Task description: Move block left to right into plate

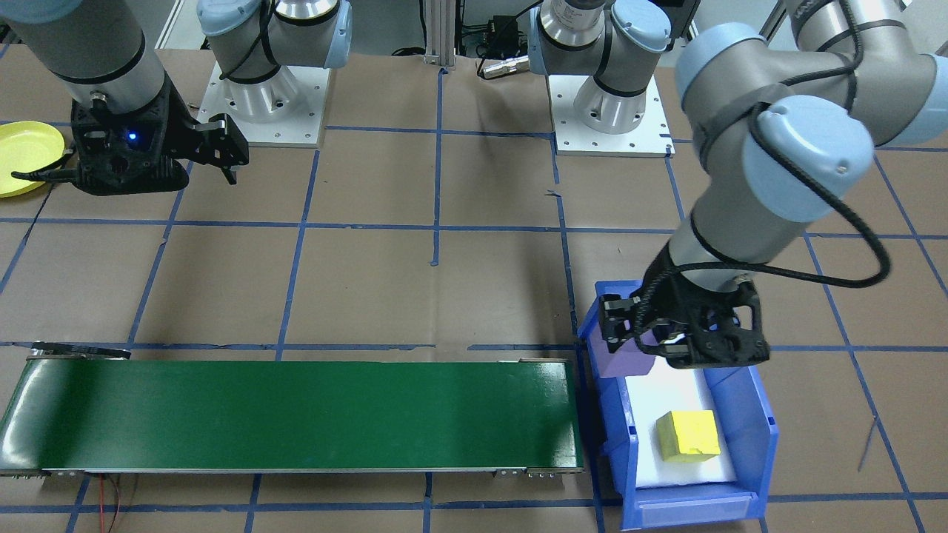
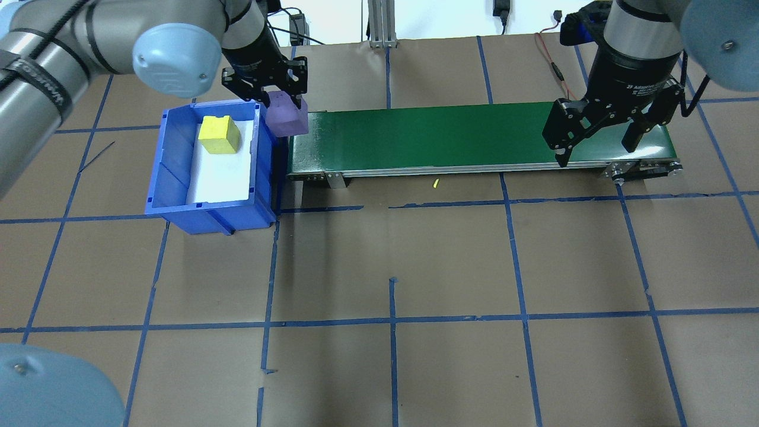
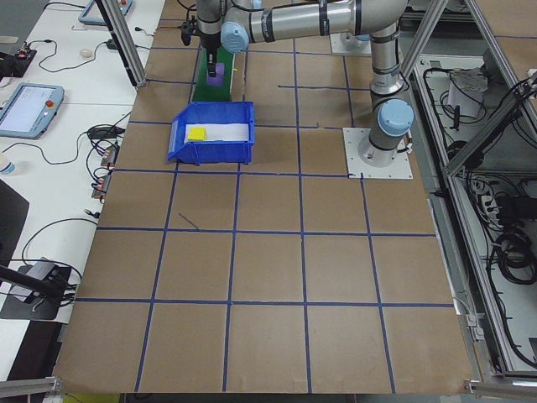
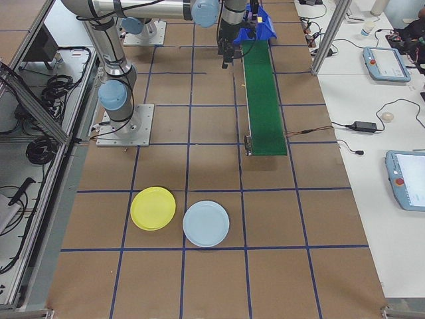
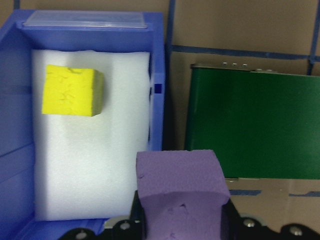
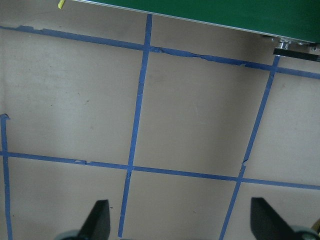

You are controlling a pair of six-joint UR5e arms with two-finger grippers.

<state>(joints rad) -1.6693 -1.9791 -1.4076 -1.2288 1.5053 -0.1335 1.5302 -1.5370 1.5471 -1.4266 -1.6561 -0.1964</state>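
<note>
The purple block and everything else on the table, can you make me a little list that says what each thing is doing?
purple block: held in the air by the left gripper, over the bin wall next to the belt's end
yellow block: lying on white foam inside the blue bin
green belt: nothing on it
right gripper: open, holding nothing, above the bare table beside the belt
yellow plate: on the table, nothing in it, beside a light blue plate

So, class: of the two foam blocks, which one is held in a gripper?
The purple block, clamped in the left gripper; the yellow block lies loose in the blue bin.
</note>
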